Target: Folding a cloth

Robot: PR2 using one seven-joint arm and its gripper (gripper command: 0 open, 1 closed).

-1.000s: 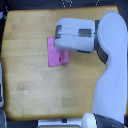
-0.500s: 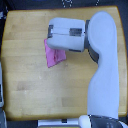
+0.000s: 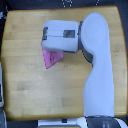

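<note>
Jaws hidden; arm [image 3: 95,60] covers cloth [image 3: 50,58], table [image 3: 30,95].

wooden tabletop [image 3: 25,85], light w/ dark edge; pink cloth [image 3: 50,58] lies bunched on it, left of ctr.

Even, bright overhead light; soft blur throughout, low resolution; surface [image 3: 30,95] evenly lit; faint shadow under arm [image 3: 97,75]; no glare
</note>
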